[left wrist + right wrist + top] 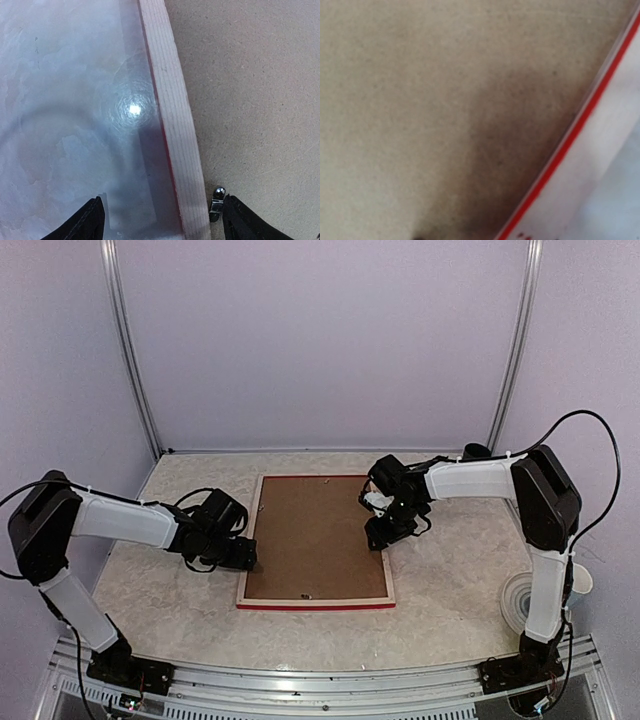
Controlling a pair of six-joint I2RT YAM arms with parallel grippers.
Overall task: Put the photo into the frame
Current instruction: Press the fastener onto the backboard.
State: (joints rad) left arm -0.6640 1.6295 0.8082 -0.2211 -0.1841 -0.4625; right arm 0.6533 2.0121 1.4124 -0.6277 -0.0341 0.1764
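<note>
Right wrist cam is very close and out of focus. Brown hardboard panel (420, 90) fills most of the view and has a fine speckled texture. A soft dark shadow (490, 175) lies on it, running from mid-view down to the bottom edge. The frame (590, 150) cuts diagonally across the right side: a thin red line directly against the panel, then a wide pale band outside it. Grey-blue table (625, 215) shows in the bottom-right corner, beyond the pale band. There's a small dark spot at the bottom edge, too blurred to identify.

No readable text, labels or numbers
</note>
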